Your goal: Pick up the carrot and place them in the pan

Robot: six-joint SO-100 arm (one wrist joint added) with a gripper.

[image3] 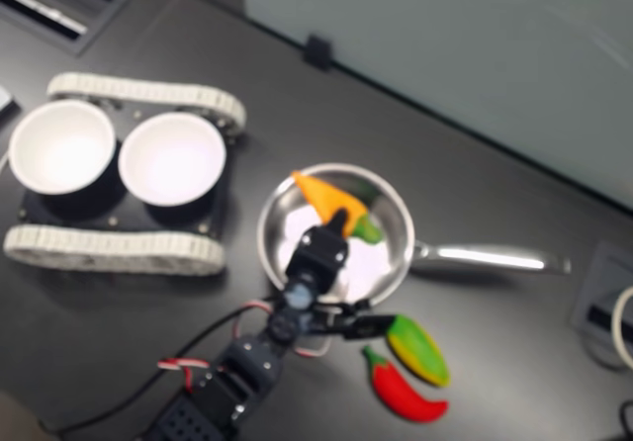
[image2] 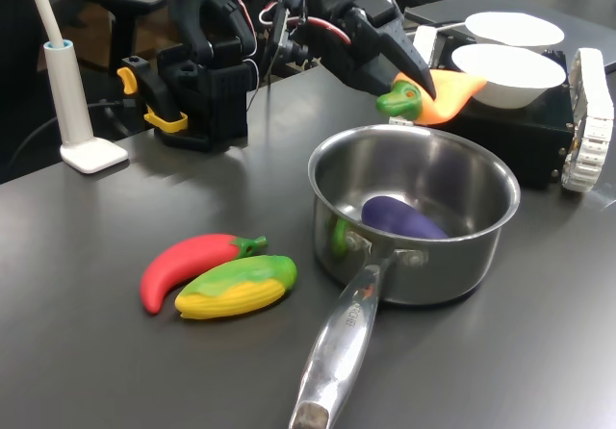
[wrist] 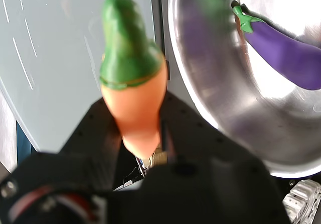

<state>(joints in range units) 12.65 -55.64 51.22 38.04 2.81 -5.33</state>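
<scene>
The tool (image2: 421, 85) grips the carrot (image2: 435, 96) by its middle and holds it in the air just above the far rim of the pan (image2: 500, 219), green end toward the first exterior view's left. An eggplant (image2: 402, 218) lies inside the pan. On the desk (image2: 87, 352), a chili (image2: 188, 264) and a corn (image2: 238, 286) lie touching, near the pan's handle (image2: 339, 344). Two white bowls (image2: 507, 68) sit behind.
</scene>
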